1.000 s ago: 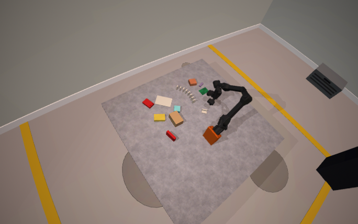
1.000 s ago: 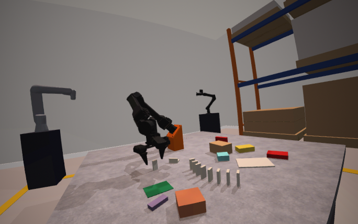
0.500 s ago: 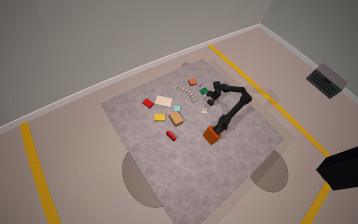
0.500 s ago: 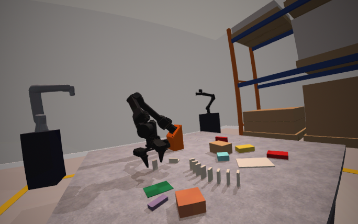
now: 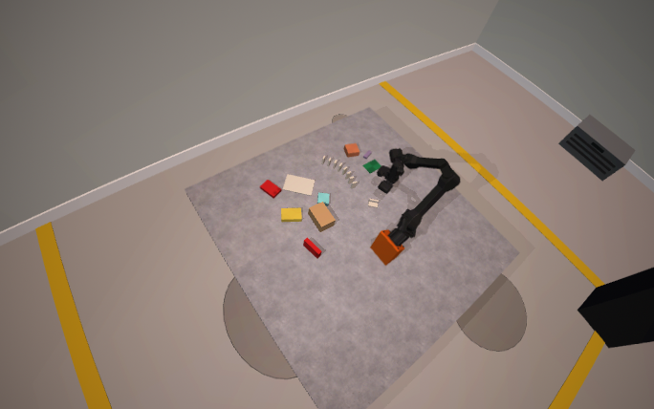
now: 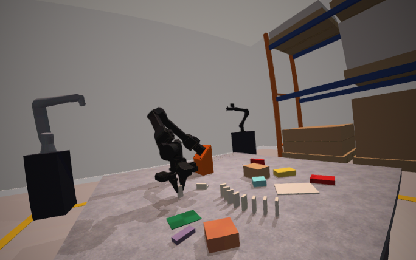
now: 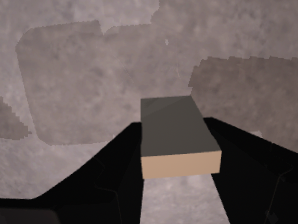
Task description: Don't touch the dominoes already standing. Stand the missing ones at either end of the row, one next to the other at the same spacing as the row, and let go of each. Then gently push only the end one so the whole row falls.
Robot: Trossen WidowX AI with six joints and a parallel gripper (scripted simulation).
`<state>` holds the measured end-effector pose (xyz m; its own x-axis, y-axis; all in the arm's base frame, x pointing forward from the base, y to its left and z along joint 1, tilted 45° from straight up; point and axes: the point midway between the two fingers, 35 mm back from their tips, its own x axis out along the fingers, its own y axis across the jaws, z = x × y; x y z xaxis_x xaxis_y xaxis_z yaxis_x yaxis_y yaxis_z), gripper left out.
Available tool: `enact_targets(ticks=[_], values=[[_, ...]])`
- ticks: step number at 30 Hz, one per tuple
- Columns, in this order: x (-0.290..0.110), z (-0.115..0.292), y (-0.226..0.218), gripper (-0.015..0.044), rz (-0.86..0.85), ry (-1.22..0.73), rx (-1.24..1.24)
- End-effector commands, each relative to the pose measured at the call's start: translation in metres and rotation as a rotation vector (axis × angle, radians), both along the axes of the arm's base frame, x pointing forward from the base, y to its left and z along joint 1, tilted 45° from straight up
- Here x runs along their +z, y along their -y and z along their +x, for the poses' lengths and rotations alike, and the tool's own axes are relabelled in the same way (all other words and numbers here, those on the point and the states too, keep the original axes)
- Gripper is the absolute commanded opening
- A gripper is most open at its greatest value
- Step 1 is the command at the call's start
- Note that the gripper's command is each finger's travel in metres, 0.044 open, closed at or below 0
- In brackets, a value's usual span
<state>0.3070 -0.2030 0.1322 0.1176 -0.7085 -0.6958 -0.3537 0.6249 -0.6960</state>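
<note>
A curved row of several cream dominoes (image 5: 339, 168) (image 6: 244, 200) stands on the grey table (image 5: 366, 309) (image 6: 337, 220). A loose cream domino (image 6: 180, 192) (image 7: 178, 137) stands upright to the left of the row's near end, apart from it. My gripper (image 5: 384, 186) (image 6: 179, 186) (image 7: 172, 129) reaches down over it, and its black fingers are shut on this domino's two sides. In the top view the gripper hides this domino. Another cream domino (image 5: 373, 203) (image 6: 201, 185) lies flat between the held one and the row.
A green sheet (image 5: 371, 166) (image 6: 183, 218), a purple block (image 5: 366, 154) (image 6: 183, 234) and an orange block (image 5: 352, 149) (image 6: 221, 234) lie near the row's end. Teal (image 6: 258, 181), tan (image 6: 256, 170), yellow (image 6: 284, 172), red (image 6: 322, 179) blocks and a cream sheet (image 6: 295, 188) lie beyond. The arm's orange base (image 5: 385, 247) (image 6: 204, 164) stands behind.
</note>
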Motion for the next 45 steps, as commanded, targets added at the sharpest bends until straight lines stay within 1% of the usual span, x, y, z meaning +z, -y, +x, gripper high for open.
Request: enact_targets(ticks=[1, 5, 8, 11, 13, 19, 21, 23, 28, 31, 33, 45], values=[[-0.001, 0.000, 0.000, 0.0107, 0.002, -0.003, 0.005], [0.006, 0.001, -0.008, 0.0107, 0.006, -0.003, 0.004], [0.038, 0.002, -0.044, 0.0107, 0.016, -0.003, 0.000], [0.075, -0.007, -0.079, 0.0107, 0.014, -0.003, -0.001], [0.090, -0.014, -0.092, 0.0107, 0.009, -0.002, 0.000], [0.093, -0.015, -0.095, 0.0107, 0.008, -0.002, 0.000], [0.090, -0.011, -0.099, 0.0107, 0.012, 0.011, -0.009], [0.079, 0.000, -0.113, 0.0107, 0.024, 0.050, -0.038], [0.030, 0.035, -0.168, 0.0107, 0.065, 0.215, -0.199], [-0.002, 0.047, -0.201, 0.0107, 0.077, 0.316, -0.313], [-0.015, 0.050, -0.214, 0.0107, 0.079, 0.358, -0.358], [-0.020, 0.052, -0.214, 0.0107, 0.080, 0.363, -0.364]])
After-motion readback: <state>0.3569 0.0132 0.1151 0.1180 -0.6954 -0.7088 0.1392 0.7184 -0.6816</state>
